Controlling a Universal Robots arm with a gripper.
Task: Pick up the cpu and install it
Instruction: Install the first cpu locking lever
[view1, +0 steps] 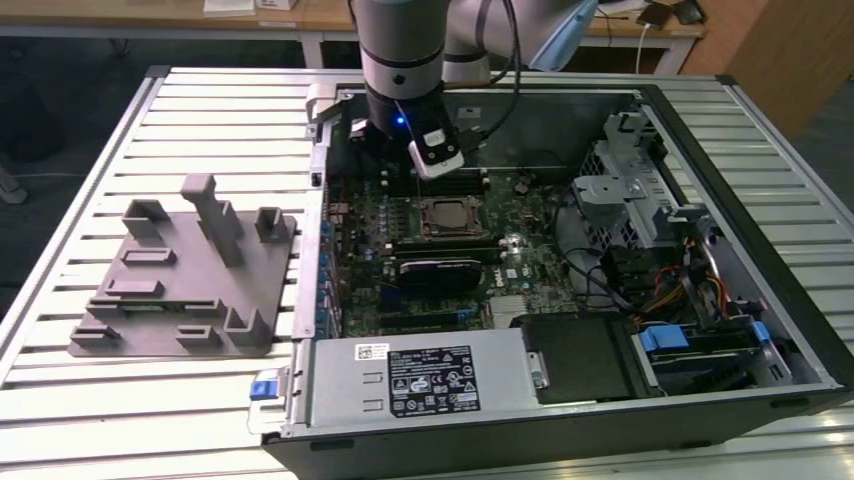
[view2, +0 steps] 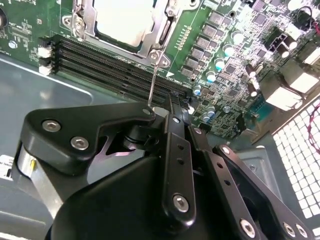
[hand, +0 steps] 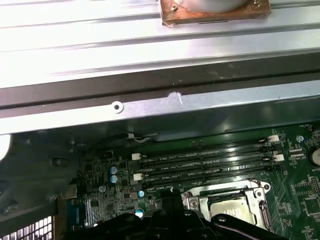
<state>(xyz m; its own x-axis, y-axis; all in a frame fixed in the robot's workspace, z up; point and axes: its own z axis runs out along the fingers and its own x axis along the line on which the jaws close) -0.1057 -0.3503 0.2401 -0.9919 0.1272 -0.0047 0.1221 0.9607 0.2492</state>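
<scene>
The cpu (view1: 445, 216) lies flat in the black socket frame (view1: 416, 222) on the motherboard inside the open computer case; its silver top also shows in both wrist views (view2: 125, 20) (hand: 234, 212). My gripper (view1: 437, 163) hangs just behind the socket, over the memory slots (view2: 110, 62), and looks shut with nothing clearly between its fingertips (view2: 167, 102). The socket's thin metal lever (view2: 153, 80) stands up from the frame and its end reaches the gripper's tip. I cannot tell whether they touch.
A grey plastic fixture block (view1: 187, 275) sits on the slatted table at the exterior view's left. The case holds a power supply (view1: 414, 380), drive cage (view1: 627, 190) and cable bundles (view1: 681, 290). The case's back wall (hand: 160, 105) is close behind the gripper.
</scene>
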